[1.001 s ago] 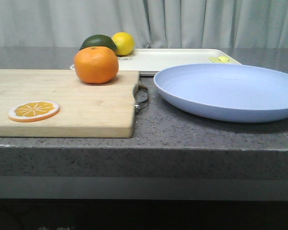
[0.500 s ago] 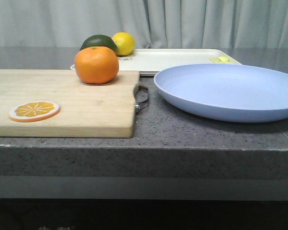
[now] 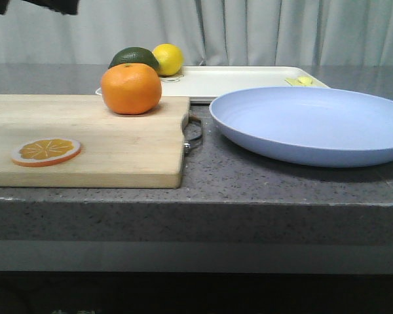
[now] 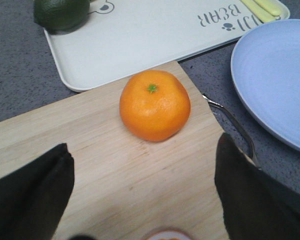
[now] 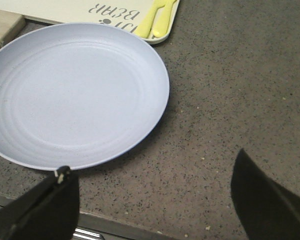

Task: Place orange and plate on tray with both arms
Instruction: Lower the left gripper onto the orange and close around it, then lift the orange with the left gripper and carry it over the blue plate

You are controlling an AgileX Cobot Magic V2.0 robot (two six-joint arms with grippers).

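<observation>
Left pincer (image 4: 142, 192) spread wide, black fingers (image 4: 30, 195) empty, hovering above the pale wooden cutting board (image 3: 85, 137), smooth-grained, metal loop handle (image 3: 194, 131) at its right end. Flat orange slice (image 3: 46, 151) lies near the board's front left. Whole round bright-orange fruit (image 3: 131, 88), skin finely dimpled, green stem dot (image 4: 151, 88) on top, sits on the board's far right corner, clear of both fingers. Behind it: dark green avocado (image 3: 133, 57) and small yellow lemon (image 3: 168, 59), at the left end of the flat cream-white rectangular tray (image 3: 242, 80), low rim, rounded corners, printed lettering, pale yellow utensils (image 5: 157, 17) at its right end. Large round pale lavender-blue plate (image 3: 311, 124), matte, shallow, faint concentric rings, rests on the speckled grey stone bench (image 3: 249, 176), right of the board, in front of the tray. Right pincer (image 5: 155, 200) likewise wide open, holding nothing, near the plate's edge.
</observation>
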